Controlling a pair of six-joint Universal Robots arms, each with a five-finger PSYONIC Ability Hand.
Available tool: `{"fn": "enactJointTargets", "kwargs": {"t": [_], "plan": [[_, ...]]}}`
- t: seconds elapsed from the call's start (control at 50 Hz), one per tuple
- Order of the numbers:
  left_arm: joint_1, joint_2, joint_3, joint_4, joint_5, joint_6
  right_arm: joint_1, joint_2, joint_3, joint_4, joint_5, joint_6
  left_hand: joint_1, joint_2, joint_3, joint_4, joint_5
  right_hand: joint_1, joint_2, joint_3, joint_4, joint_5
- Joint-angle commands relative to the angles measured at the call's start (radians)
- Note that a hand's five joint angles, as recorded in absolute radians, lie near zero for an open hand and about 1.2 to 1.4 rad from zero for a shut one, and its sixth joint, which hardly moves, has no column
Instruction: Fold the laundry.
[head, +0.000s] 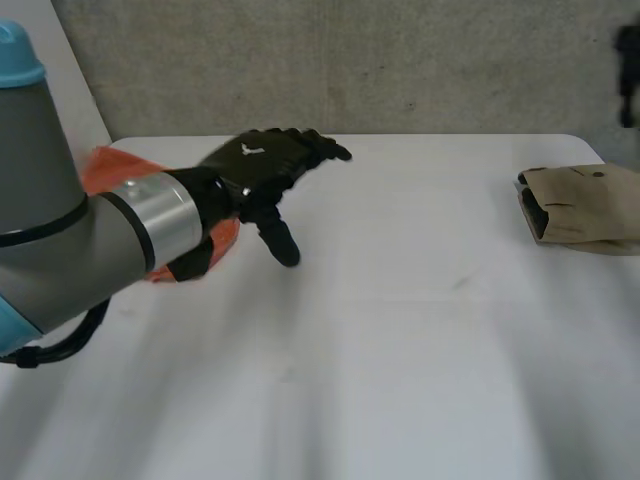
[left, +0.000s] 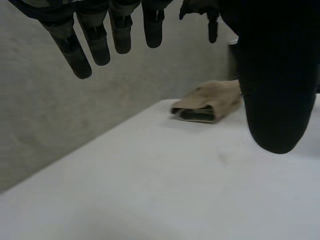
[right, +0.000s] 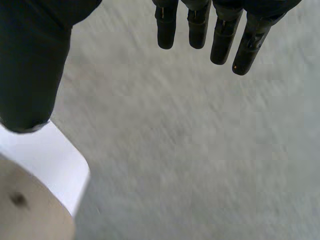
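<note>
We see a white table (head: 380, 330) standing against a rough grey wall (head: 350, 60). In the right wrist view a rounded corner of the table sticks out over a blurred grey surface, and we cannot tell whether that surface is floor or wall.

The orange cloth (head: 105, 170) lies near the table's far left corner. Most of it is hidden behind the left arm (head: 70, 240), so we cannot make out its shape. The tan cloth (head: 580, 205) sits at the table's far right and is cut off by the edge of the head view. A dark shape (head: 627, 60) above it is too small for us to identify.

The tan cloth is folded into a flat stack, with its layered edges facing the middle of the table. A small dark spot shows on its top.

The left hand (head: 265, 165) hovers over the table beside the orange cloth. Its fingers (left: 95, 40) are straight, its thumb is spread apart from them, and it holds nothing. The right hand (right: 222, 35) is just as open and empty, above the table corner where the tan cloth lies.
</note>
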Motion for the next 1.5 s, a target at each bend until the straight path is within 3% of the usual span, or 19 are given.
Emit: {"fn": "enactJointTargets", "kwargs": {"t": [0.02, 0.14, 0.24, 0.36, 0.5, 0.58, 0.64, 0.66, 0.68, 0.84, 0.94, 1.08, 1.1, 1.12, 1.14, 1.18, 1.26, 1.38, 1.5], "plan": [[0.167, 0.04, -0.04, 0.155, -0.131, 0.018, 0.277, -0.237, 0.41, -0.036, -0.092, 0.073, 0.014, 0.001, -0.006, 0.003, -0.015, -0.029, -0.049, -0.042, -0.064, -0.071], [0.319, -0.007, -0.037, 0.233, -0.128, 0.087, 0.422, -0.44, 0.81, -0.179, -0.241, 0.167, 0.017, 0.004, -0.003, 0.006, -0.012, -0.029, -0.049, -0.042, -0.064, -0.071], [0.471, -0.203, 0.038, 0.221, -0.116, 0.285, 0.503, -0.498, 1.029, -0.253, -0.275, 0.159, 0.026, 0.013, 0.006, 0.015, -0.003, -0.029, -0.049, -0.042, -0.064, -0.071], [0.523, -0.415, 0.153, 0.161, -0.125, 0.512, 0.515, -0.533, 1.224, -0.299, -0.281, 0.159, 0.026, 0.013, 0.006, 0.015, -0.003, -0.029, -0.049, -0.042, -0.064, -0.071], [0.58, -0.526, 0.206, 0.121, -0.114, 0.561, 0.506, -0.572, 1.367, -0.362, -0.296, 0.158, 0.061, 0.048, 0.041, 0.05, 0.032, -0.029, -0.049, -0.042, -0.064, -0.071], [0.58, -0.547, 0.206, 0.12, -0.114, 0.558, 0.48, -0.581, 1.409, -0.386, -0.3, 0.158, 0.304, 0.291, 0.284, 0.293, 0.275, -0.029, -0.049, -0.042, -0.064, -0.071], [0.566, -0.555, 0.207, 0.123, -0.117, 0.548, 0.442, -0.584, 1.435, -0.391, -0.3, 0.158, 1.022, 1.009, 1.002, 1.011, 0.993, -0.029, -0.049, -0.042, -0.064, -0.071], [0.546, -0.552, 0.209, 0.125, -0.122, 0.535, 0.437, -0.584, 1.438, -0.391, -0.3, 0.159, 1.201, 1.188, 1.181, 1.19, 1.172, -0.029, -0.049, -0.042, -0.064, -0.071], [0.534, -0.549, 0.209, 0.126, -0.127, 0.529, 0.433, -0.585, 1.444, -0.392, -0.298, 0.158, 1.203, 1.19, 1.183, 1.191, 1.174, -0.029, -0.049, -0.042, -0.064, -0.071], [0.332, -0.376, 0.183, 0.141, -0.137, 0.318, 0.382, -0.639, 1.439, -0.394, -0.286, 0.165, 1.203, 1.19, 1.183, 1.191, 1.174, -0.029, -0.049, -0.042, -0.064, -0.071], [0.143, -0.225, 0.076, 0.17, -0.131, 0.053, 0.318, -0.691, 1.432, -0.395, -0.281, 0.175, 1.203, 1.19, 1.183, 1.191, 1.174, -0.029, -0.049, -0.042, -0.064, -0.071], [-0.103, -0.187, -0.087, 0.252, -0.127, -0.15, 0.253, -0.727, 1.427, -0.429, -0.266, 0.182, 1.203, 1.19, 1.183, 1.191, 1.174, -0.029, -0.049, -0.042, -0.064, -0.071], [-0.151, -0.209, -0.104, 0.261, -0.131, -0.156, 0.247, -0.728, 1.427, -0.432, -0.263, 0.185, 0.535, 0.522, 0.515, 0.523, 0.506, -0.029, -0.049, -0.042, -0.064, -0.071], [-0.17, -0.222, -0.106, 0.261, -0.137, -0.152, 0.239, -0.728, 1.424, -0.435, -0.258, 0.188, 0.139, 0.126, 0.119, 0.127, 0.109, -0.029, -0.049, -0.042, -0.064, -0.071], [-0.182, -0.236, -0.104, 0.258, -0.14, -0.146, 0.236, -0.728, 1.424, -0.435, -0.257, 0.188, -0.019, -0.032, -0.039, -0.03, -0.048, -0.029, -0.049, -0.042, -0.064, -0.071], [-0.213, -0.251, -0.097, 0.256, -0.142, -0.126, 0.233, -0.728, 1.424, -0.435, -0.257, 0.188, -0.012, -0.025, -0.032, -0.024, -0.041, -0.029, -0.049, -0.042, -0.064, -0.071], [-0.178, -0.211, -0.09, 0.266, -0.142, -0.106, 0.233, -0.728, 1.424, -0.431, -0.263, 0.191, 0.005, -0.008, -0.015, -0.006, -0.024, -0.029, -0.049, -0.042, -0.064, -0.071], [-0.02, -0.155, -0.081, 0.304, -0.147, -0.081, 0.248, -0.733, 1.426, -0.405, -0.273, 0.19, 0.044, 0.031, 0.024, 0.032, 0.014, -0.029, -0.049, -0.042, -0.064, -0.071], [0.123, -0.159, -0.084, 0.27, -0.147, 0.06, 0.326, -0.739, 1.409, -0.23, -0.319, 0.239, 0.061, 0.048, 0.041, 0.05, 0.032, -0.029, -0.049, -0.042, -0.064, -0.071]]}}
